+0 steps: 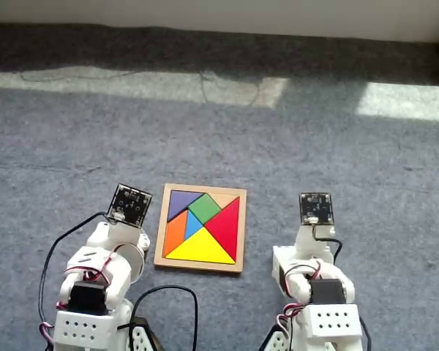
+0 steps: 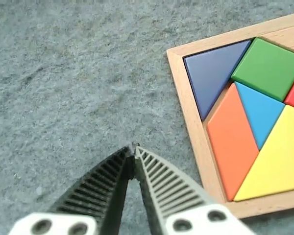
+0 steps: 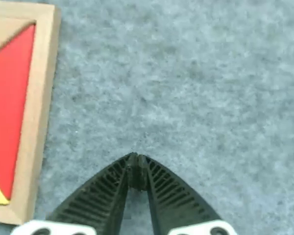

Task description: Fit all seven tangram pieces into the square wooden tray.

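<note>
**Both claws clenched, tray lying between the arms**

The left gripper (image 2: 134, 151) is clenched on nothing, its tips meeting over the grey carpet (image 2: 63, 73) just beside the wooden tray (image 2: 202, 129). The right gripper (image 3: 137, 164) is likewise closed and empty, near the tray's opposite side. The tray lies flat between the two arms. In it are a purple triangle (image 1: 178, 202), green square (image 1: 203, 208), blue triangle (image 1: 193, 225), orange parallelogram (image 1: 175, 232), yellow triangle (image 1: 199, 251) and red triangle (image 1: 227, 223). One corner looks wood-coloured; I cannot tell whether it is a piece or bare tray.

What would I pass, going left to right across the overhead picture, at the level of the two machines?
Left arm → square wooden tray → right arm
</note>
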Controlling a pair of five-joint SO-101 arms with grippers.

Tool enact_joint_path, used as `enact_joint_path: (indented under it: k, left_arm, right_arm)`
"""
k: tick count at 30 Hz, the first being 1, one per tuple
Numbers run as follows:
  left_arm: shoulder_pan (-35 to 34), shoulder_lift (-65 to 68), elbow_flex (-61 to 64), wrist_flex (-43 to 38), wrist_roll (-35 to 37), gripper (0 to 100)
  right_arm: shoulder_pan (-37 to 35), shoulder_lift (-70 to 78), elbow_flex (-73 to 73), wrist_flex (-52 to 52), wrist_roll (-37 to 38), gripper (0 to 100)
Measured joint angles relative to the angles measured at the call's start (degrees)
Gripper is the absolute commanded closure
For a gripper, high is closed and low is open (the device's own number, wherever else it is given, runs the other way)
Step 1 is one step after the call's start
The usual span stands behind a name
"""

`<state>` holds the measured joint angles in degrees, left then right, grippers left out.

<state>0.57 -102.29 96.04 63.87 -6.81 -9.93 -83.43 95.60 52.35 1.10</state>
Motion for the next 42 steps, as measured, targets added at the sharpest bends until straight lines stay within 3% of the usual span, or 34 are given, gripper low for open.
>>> enact_joint_path:
  k: [4,10,42]
  left_arm:
    - [0.0,0.0,0.0,2.7,0.0,99]
    - [0.0,0.0,0.0,8.0,0.0,99]
    - [0.0,0.0,0.0,8.1,-0.1,99]
  right_arm:
    - [-4.3,0.0,0.4,-4.9,-0.3,99.3]
    - [-5.1,0.0,0.4,-6.0,-0.3,99.3]
    - [-5.1,0.0,0.4,-6.2,-0.3,99.3]
